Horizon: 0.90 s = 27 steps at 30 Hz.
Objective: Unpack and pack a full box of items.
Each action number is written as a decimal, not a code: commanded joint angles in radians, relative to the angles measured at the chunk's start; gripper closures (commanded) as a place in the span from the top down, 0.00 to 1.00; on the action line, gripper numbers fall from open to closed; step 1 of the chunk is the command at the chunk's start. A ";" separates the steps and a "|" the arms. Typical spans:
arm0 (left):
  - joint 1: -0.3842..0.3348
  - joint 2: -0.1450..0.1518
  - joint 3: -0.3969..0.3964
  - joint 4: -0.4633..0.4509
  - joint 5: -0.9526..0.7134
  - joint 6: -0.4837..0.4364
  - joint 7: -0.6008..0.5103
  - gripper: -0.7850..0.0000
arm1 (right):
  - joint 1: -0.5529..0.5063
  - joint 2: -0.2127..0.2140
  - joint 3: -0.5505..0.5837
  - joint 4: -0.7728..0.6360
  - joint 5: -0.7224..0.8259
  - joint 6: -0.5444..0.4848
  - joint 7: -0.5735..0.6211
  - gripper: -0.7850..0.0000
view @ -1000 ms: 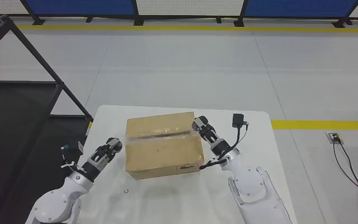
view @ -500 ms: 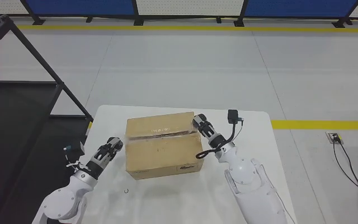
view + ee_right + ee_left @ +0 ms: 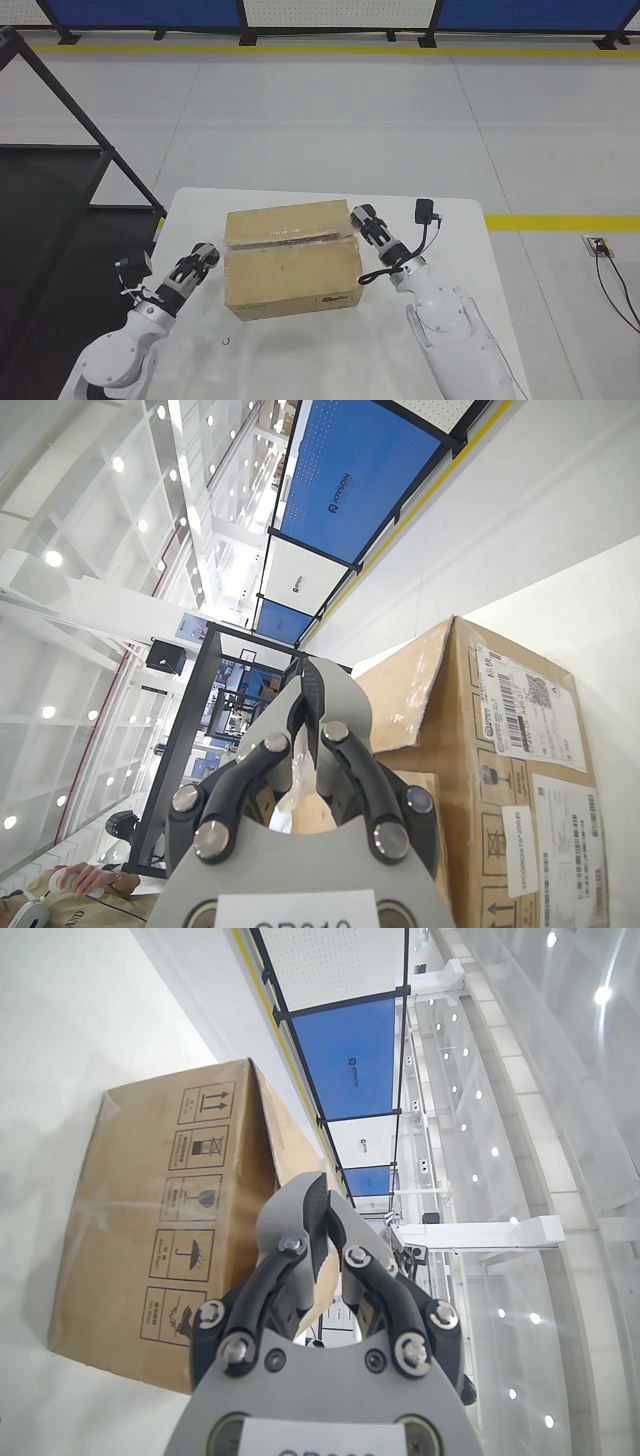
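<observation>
At the left of the white table [image 3: 330, 350], the left gripper [image 3: 203, 255] is held up, just beside the left end of the box [image 3: 290, 265]. Its fingers are clenched almost tip to tip with nothing between them. A small dark ring [image 3: 227, 344] lies on the table nearer the front edge, apart from both. The box, brown cardboard, stands in the middle of the table, with wrinkled clear tape along the seam across its top. At the box's far right top corner, the right gripper [image 3: 360, 217] is clamped shut. The wrist view shows a pale, filmy strip [image 3: 299, 750] pinched between its fingers, probably a length of that tape, though it is hard to be sure.
</observation>
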State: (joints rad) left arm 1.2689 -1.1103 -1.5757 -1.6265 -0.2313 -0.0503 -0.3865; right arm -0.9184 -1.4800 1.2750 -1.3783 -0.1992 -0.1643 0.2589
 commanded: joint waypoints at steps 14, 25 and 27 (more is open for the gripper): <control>-0.003 -0.003 -0.010 0.015 -0.015 0.003 0.009 0.00 | 0.014 0.007 0.028 0.047 0.031 0.020 0.001 0.00; 0.000 -0.003 -0.016 0.014 -0.020 0.012 -0.008 0.00 | 0.024 0.012 0.049 0.101 0.072 0.021 0.027 0.00; 0.000 -0.003 -0.018 0.013 -0.027 0.015 -0.015 0.00 | 0.019 0.014 0.052 0.098 0.079 0.023 0.031 0.00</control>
State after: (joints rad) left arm 1.2689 -1.1133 -1.5924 -1.6129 -0.2537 -0.0371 -0.3975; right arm -0.8961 -1.4668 1.3256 -1.2780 -0.1242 -0.1431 0.2874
